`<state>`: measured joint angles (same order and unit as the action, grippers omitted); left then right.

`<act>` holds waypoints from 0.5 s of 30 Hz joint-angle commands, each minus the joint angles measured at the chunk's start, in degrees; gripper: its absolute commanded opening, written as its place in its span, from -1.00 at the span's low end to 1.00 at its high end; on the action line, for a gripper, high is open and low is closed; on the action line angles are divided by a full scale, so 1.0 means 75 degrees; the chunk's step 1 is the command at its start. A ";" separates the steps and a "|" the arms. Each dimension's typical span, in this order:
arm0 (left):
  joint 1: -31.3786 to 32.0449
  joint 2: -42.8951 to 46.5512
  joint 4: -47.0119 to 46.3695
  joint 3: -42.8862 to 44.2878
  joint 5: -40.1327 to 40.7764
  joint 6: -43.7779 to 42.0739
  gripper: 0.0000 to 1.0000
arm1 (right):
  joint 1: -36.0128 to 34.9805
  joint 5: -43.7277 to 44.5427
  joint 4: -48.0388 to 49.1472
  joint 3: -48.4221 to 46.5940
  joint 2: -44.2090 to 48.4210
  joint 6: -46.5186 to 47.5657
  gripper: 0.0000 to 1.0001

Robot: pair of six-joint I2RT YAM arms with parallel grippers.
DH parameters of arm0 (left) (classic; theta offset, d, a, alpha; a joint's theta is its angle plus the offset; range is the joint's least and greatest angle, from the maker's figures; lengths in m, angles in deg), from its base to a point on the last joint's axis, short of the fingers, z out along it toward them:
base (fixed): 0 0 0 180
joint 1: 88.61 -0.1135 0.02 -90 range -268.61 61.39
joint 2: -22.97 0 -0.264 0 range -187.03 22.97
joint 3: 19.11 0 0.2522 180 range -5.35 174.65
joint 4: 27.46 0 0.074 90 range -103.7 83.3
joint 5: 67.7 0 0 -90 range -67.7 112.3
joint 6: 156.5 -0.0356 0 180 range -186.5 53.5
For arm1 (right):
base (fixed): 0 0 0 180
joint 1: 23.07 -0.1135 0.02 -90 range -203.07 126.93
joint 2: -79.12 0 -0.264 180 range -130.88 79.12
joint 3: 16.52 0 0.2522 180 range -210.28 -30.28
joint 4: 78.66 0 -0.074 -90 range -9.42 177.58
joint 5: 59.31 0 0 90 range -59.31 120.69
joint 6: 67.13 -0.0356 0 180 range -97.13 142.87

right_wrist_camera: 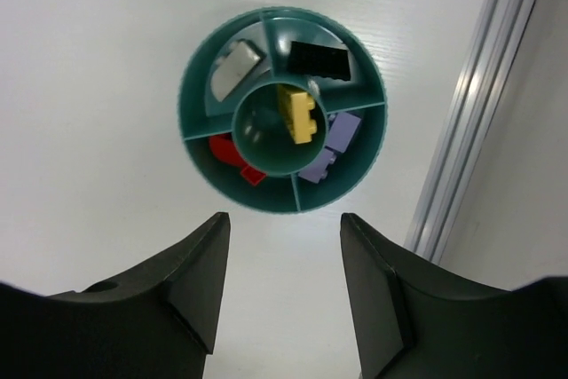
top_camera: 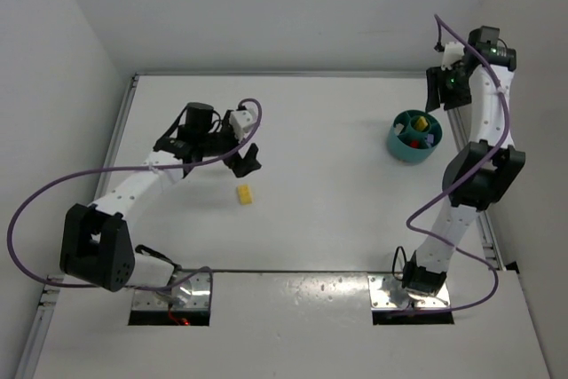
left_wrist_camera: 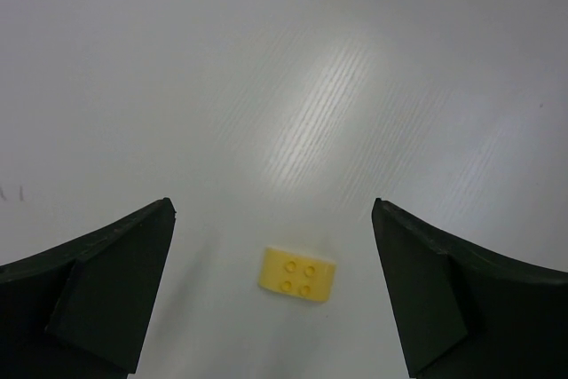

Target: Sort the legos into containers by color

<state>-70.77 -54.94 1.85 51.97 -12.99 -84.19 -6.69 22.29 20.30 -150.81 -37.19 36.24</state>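
Here left hand (left_wrist_camera: 272, 210) hovers, spread, over yellow brick (left_wrist_camera: 298, 274).

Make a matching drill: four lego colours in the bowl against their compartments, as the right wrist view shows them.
Legos:
1. black lego
2. red legos
3. lavender legos
4. yellow lego

Places in the teal bowl, right wrist view:
A. centre cup
B. lower-left compartment
C. upper-right compartment
D. lower-right compartment

Pairs: 1-C, 2-B, 3-D, 4-A.
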 commanded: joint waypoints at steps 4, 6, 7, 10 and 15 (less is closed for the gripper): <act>-0.0176 -0.0135 0.1218 -0.0493 0.0392 -0.2345 0.93 | -0.0039 -0.1760 -0.0449 0.0622 0.1175 -0.0001 0.08; -0.0176 -0.0275 0.1662 -0.0494 0.0556 -0.2807 0.89 | -0.0040 -0.2498 -0.0520 0.1022 0.1480 -0.0001 0.08; -0.0246 -0.0369 0.1769 -0.0564 0.0557 -0.2948 0.77 | -0.0109 -0.2779 -0.0590 0.1325 0.1550 -0.0070 0.08; -0.0387 -0.0837 0.1852 -0.0565 0.0557 -0.3382 0.69 | -0.0110 -0.3869 -0.0685 0.1725 0.1633 -0.0153 0.08; -0.0387 -0.1588 0.1607 -0.0565 0.0721 -0.3396 0.69 | -0.0180 -0.4094 -0.0685 0.2101 0.1633 -0.0235 0.08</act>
<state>-73.13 -65.26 14.28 47.80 -7.59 -106.70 -7.61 -2.70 15.40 -135.81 -25.52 34.92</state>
